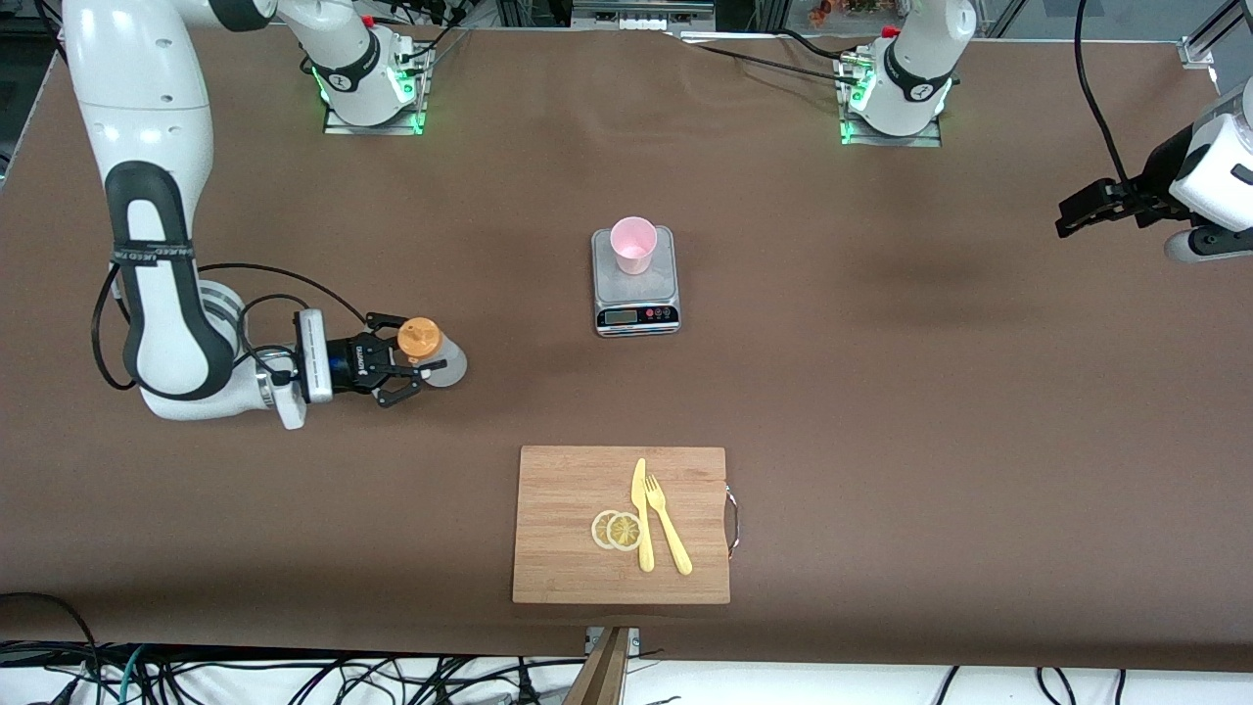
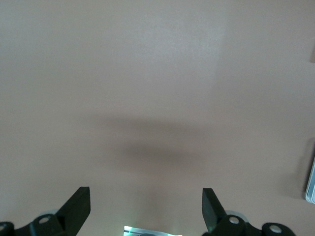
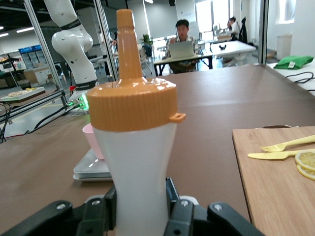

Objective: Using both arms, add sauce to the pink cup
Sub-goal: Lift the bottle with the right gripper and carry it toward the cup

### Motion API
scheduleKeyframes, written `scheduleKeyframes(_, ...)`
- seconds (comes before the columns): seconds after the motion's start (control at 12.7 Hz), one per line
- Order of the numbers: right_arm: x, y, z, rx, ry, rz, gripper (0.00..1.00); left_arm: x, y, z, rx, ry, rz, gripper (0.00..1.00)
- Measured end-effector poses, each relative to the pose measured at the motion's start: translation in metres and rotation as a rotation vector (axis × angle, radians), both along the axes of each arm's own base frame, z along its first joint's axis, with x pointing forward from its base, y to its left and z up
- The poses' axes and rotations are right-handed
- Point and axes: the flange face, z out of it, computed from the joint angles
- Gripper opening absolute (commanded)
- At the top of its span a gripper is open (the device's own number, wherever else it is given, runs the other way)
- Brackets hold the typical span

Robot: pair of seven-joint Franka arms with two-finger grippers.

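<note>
The sauce (image 1: 442, 364), a whitish squeeze bottle with an orange nozzle cap, is held upright in the air toward the right arm's end of the table. My right gripper (image 1: 415, 366) is shut on its body from the side. The right wrist view shows the sauce (image 3: 135, 157) pinched in between the black fingers (image 3: 101, 206) of my right gripper (image 3: 138, 209). The pink cup (image 1: 633, 244) stands on a small scale (image 1: 636, 299) at mid table, and the right wrist view shows the pink cup (image 3: 91, 140) partly hidden by the bottle. My left gripper (image 1: 1069, 217) waits open over the left arm's end of the table; my left gripper (image 2: 146, 201) holds nothing.
A wooden cutting board (image 1: 568, 529) lies nearer the front camera than the scale, with a yellow knife (image 1: 642, 519), a yellow fork (image 1: 668, 529) and two lemon slices (image 1: 617, 530) on it. Brown cloth covers the table.
</note>
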Motion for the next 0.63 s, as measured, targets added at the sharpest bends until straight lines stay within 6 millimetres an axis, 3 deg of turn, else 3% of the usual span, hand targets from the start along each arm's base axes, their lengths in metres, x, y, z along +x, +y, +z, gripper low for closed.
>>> scheduleKeyframes(0.32,-0.005,0.038,0.076,-0.265,0.003,0.063,0.11,0.000,0.001,0.000,0.000,0.000,0.001,1.00)
scheduleKeyframes(0.47,-0.013,0.062,0.083,-0.369,0.001,0.093,0.07,0.000,0.002,0.000,0.000,0.000,0.004,1.00)
scheduleKeyframes(0.63,-0.022,0.091,0.075,-0.487,0.000,0.117,0.07,0.000,0.003,0.000,-0.001,0.000,0.006,1.00)
